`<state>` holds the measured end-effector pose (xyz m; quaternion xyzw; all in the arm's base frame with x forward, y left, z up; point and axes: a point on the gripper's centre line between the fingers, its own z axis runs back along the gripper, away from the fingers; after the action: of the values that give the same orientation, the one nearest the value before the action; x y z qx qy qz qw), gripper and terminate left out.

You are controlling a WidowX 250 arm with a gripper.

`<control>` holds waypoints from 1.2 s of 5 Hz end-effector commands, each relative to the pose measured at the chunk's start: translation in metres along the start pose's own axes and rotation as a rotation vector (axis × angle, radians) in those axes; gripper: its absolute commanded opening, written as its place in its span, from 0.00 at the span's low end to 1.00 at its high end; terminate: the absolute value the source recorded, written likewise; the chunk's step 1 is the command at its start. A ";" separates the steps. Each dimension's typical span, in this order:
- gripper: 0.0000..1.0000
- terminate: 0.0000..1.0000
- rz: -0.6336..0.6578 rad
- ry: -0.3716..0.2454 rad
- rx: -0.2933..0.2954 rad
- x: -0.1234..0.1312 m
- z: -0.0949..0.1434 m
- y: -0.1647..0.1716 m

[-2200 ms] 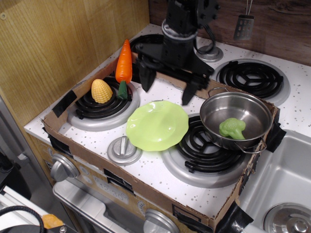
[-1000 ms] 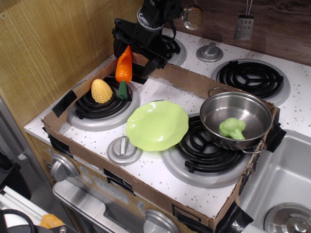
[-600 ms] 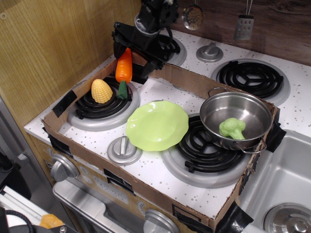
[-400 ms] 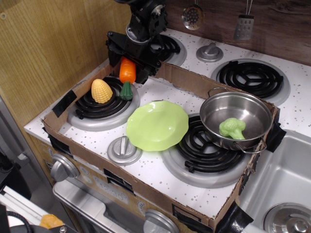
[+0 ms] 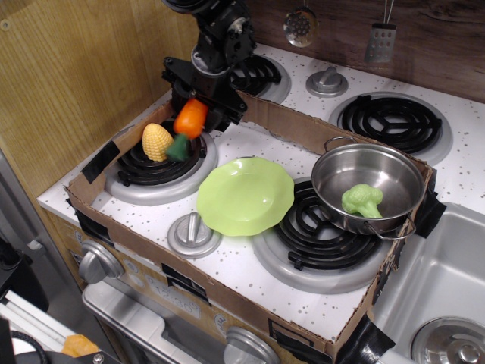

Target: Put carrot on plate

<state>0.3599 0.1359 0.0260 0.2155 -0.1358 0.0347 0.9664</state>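
Observation:
The orange carrot (image 5: 190, 119) hangs tilted over the front left burner, its dark green stem (image 5: 179, 147) pointing down and forward next to the corn. My black gripper (image 5: 198, 105) comes down from above and is shut on the carrot's upper part, which it hides. The lime-green plate (image 5: 245, 196) lies in the middle of the stove top, empty, to the right of and nearer than the carrot.
A yellow corn cob (image 5: 157, 142) stands on the left burner, touching or almost touching the carrot's stem. A steel pot (image 5: 369, 180) holding a green broccoli (image 5: 361, 200) sits at the right. A low cardboard wall (image 5: 284, 121) rings the area. A grey knob (image 5: 193, 232) sits in front of the plate.
My gripper moved left and down over the carrot and closed on it. The carrot, which leaned upright against the cardboard wall, is now tilted with its stem swung toward the corn.

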 end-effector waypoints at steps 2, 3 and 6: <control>0.00 0.00 0.105 0.025 0.053 0.043 0.076 0.011; 0.00 0.00 0.189 0.131 -0.055 0.035 0.093 0.004; 0.00 0.00 0.461 0.284 -0.337 -0.053 0.082 -0.040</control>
<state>0.2822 0.0591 0.0387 0.0057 -0.0135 0.2601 0.9655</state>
